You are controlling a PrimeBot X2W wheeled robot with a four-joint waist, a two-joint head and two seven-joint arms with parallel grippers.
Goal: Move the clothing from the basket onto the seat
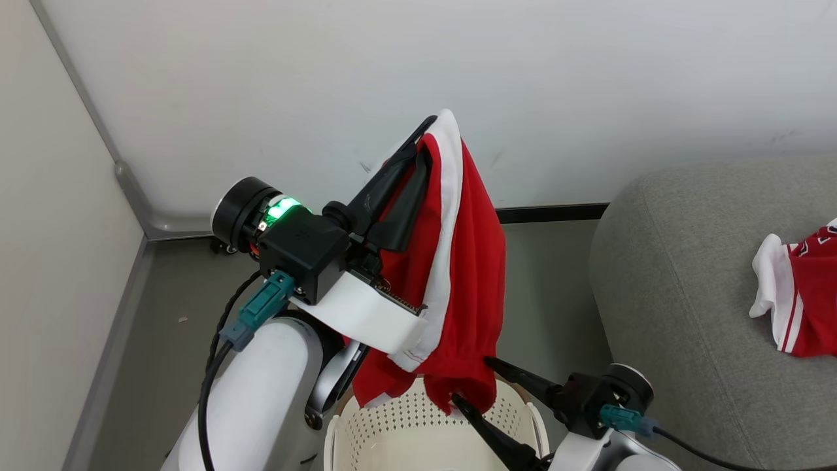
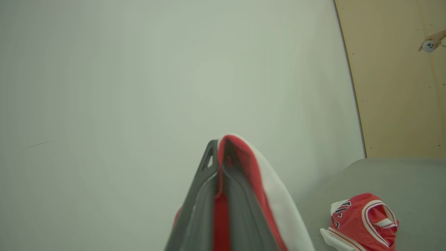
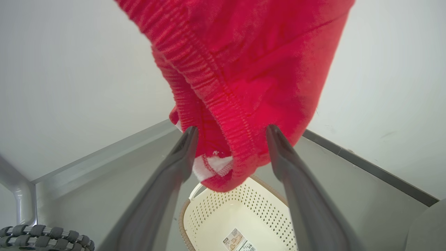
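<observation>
Shorts: pinched by closed left gripper, right gripper wide open astride hem, gripping nothing; best swung clear to seat, 3 o'clock.

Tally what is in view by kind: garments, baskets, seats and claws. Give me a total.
Red garments: 2, the hanging garment and the lying garment
Baskets: 1, the cream basket
Seats: 1, the grey seat
Claws: 2, the left claw shut on the hanging garment, the right claw open
Total: 6
</observation>
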